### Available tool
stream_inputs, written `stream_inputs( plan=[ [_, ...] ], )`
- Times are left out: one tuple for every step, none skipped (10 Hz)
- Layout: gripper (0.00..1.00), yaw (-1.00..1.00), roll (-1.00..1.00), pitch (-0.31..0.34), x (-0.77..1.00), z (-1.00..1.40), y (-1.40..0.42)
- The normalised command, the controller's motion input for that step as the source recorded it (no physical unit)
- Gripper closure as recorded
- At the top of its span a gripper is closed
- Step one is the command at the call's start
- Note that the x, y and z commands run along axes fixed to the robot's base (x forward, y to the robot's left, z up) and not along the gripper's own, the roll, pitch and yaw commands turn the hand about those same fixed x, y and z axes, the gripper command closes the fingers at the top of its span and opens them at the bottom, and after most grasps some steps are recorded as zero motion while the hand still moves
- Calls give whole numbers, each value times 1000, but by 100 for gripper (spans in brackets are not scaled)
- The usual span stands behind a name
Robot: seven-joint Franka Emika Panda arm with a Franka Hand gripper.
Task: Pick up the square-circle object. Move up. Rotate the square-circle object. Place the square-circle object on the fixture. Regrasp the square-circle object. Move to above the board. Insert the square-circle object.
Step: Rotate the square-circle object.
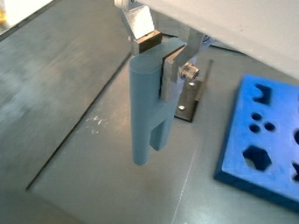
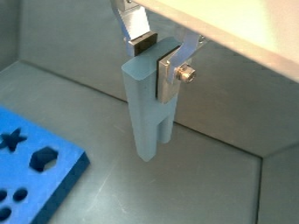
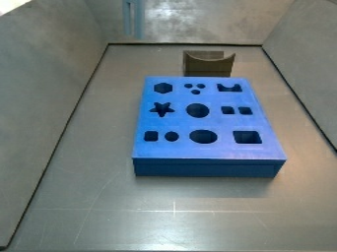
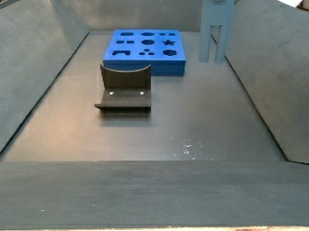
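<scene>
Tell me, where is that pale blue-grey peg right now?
The square-circle object hangs upright, held near its top in the gripper, above the grey floor beside the board; the fixture stands empty.

No readable text, no labels, no brands, no numbers, no signs

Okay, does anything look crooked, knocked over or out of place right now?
Nothing stands out. The pincer holds the peg upright, clear of the floor. The board lies flat and the fixture stands upright, apart from it.

Matt pale plastic square-circle object (image 1: 149, 109) sits in the gripper (image 1: 158, 54) with silver metal fingers (image 1: 179, 59).
</scene>
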Motion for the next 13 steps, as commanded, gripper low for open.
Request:
stream_inputs(
  plan=[
    [100,-1000,-5,5,-3,1,10],
    [100,-1000,-5,5,-3,1,10],
    [100,-1000,-6,6,-3,1,10],
    [100,-1000,-6,6,-3,1,10],
    [100,-1000,-6,6,-3,1,10],
    [100,-1000,-7,7,-3,1,10],
    [100,-1000,-7,7,-3,1,11],
    [100,-1000,-8,7,-3,1,11],
    [100,-1000,-8,8,-3,1,11],
    [100,-1000,-9,9,-3,1,11],
    [100,-1000,-10,9,-3,1,11],
    [100,-1000,-11,10,-3,1,12],
    [100,-1000,-12,11,-3,1,12]
  ],
)
